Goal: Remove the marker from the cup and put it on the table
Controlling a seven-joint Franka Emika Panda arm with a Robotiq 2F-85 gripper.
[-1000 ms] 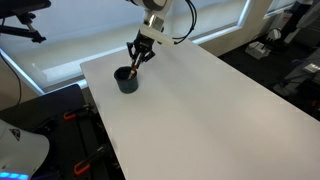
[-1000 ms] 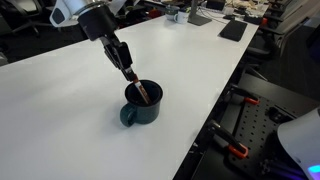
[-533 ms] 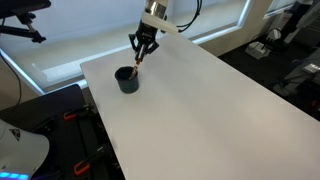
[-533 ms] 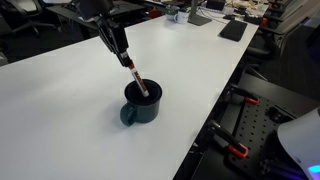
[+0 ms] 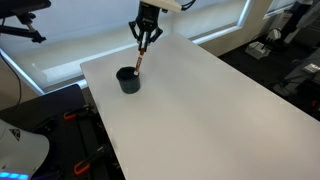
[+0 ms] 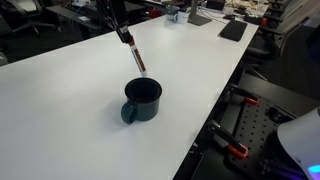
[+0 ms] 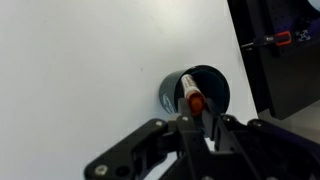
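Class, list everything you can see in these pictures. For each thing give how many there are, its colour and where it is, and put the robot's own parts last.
table: one, plain white, fills most of both exterior views.
cups: three; the near one, dark green, stands upright on the table near its edge, a green one and a white one at the table's far end.
marker: one, reddish-orange with a paler section, hangs tilted above the cup. Its lower tip is at or just over the rim; whether it is clear of the cup cannot be told.
clamps: at least two, black with orange-red parts, below the table's edge.
gripper: one, black, above the cup, fingers closed on the marker's upper end.
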